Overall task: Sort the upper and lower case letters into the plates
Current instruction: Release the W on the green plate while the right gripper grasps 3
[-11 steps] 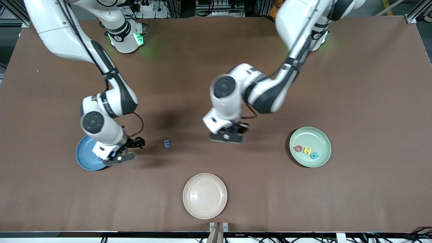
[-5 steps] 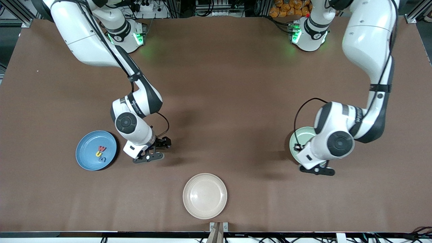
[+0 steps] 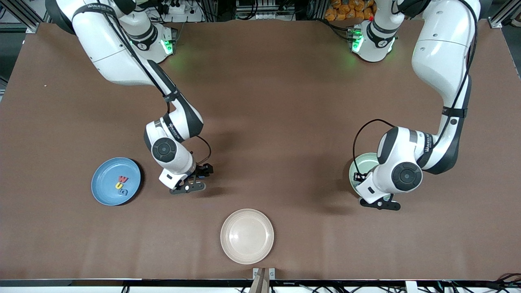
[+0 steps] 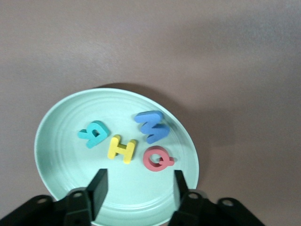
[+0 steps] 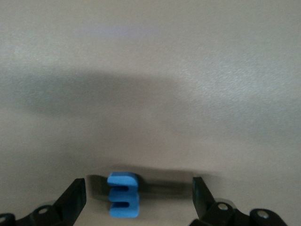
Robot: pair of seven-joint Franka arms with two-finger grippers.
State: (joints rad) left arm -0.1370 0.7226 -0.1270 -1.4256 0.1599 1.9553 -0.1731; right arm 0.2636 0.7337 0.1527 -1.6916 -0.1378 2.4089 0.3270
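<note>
The mint green plate point(image 4: 51, 155) holds a teal letter point(image 4: 94, 133), a yellow H point(image 4: 122, 149), a blue M point(image 4: 153, 125) and a red Q point(image 4: 157, 158). My left gripper point(image 4: 139, 188) hangs open over that plate's edge point(image 3: 360, 167), with nothing between its fingers. In the front view the left gripper point(image 3: 380, 204) hides those letters. On the bare table lies a small blue letter point(image 5: 123, 195), between the open fingers of my right gripper point(image 5: 138, 197) and untouched. The right gripper point(image 3: 188, 187) covers it in the front view. The sky blue plate point(image 3: 99, 181) carries three letters point(image 3: 121, 185).
A cream-beige plate point(image 3: 247, 236) with nothing in it sits near the front edge, between the two arms. The brown table point(image 3: 285, 122) stretches wide between both bases.
My left arm swung from mid-table to the mint plate and opened; a blue M now lies there. My right gripper moved from the blue plate to the blue letter on the table.
</note>
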